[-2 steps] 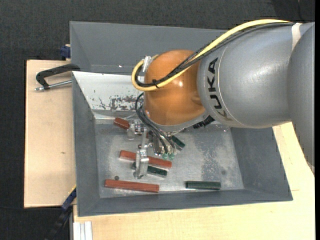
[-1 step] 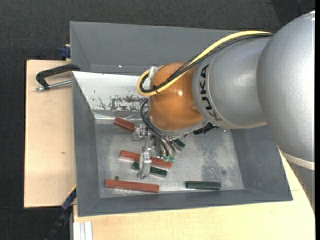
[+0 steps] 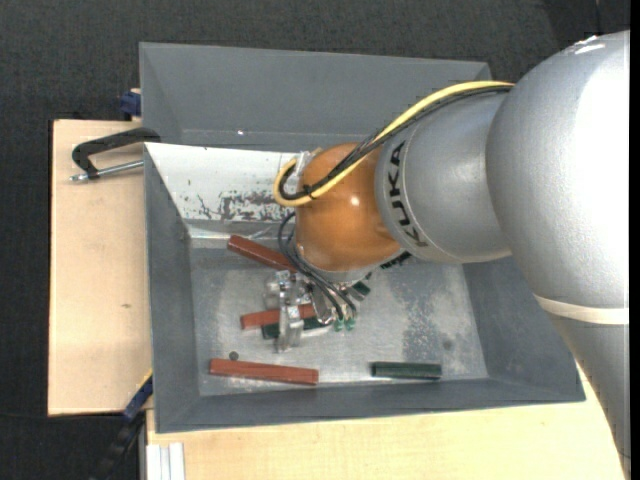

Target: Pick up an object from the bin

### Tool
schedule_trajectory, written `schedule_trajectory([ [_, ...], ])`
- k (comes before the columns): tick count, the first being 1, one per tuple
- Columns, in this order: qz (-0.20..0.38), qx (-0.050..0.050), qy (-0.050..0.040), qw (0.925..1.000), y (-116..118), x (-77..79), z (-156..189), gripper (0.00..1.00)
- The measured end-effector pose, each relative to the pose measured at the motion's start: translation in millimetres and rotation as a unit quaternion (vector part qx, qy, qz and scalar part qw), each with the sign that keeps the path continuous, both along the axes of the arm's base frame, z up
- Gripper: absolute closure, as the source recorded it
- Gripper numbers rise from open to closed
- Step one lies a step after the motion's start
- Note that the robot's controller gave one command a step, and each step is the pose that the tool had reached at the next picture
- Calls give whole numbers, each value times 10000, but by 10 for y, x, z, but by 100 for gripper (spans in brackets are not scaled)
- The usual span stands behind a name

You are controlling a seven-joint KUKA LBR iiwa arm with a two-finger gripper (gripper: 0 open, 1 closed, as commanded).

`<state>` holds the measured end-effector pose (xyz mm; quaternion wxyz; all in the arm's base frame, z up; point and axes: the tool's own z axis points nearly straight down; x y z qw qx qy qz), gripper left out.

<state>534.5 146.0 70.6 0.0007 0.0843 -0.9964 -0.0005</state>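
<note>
Bin floor: gripper in the middle, four loose pieces around it.
The gripper hangs over the middle of the bin. A short stick lies just to its left, whether touching cannot be told. A slanted stick lies behind it near the back wall, its right end hidden under the arm. Along the front wall, a long stick lies left and a pen-like bar right, well apart.

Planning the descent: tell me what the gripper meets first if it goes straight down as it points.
Probably the short red-brown stick lying mid-bin, right under the gripper; the bin floor after that. The gap between them is unclear.
</note>
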Motion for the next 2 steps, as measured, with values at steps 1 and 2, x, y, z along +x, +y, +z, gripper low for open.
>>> schedule_trajectory([
  [1, -1, 1, 1, 10000, 0, 0, 0, 100],
  [2, 50, 9, -37, 10000, -48, -44, 1491, 100],
])
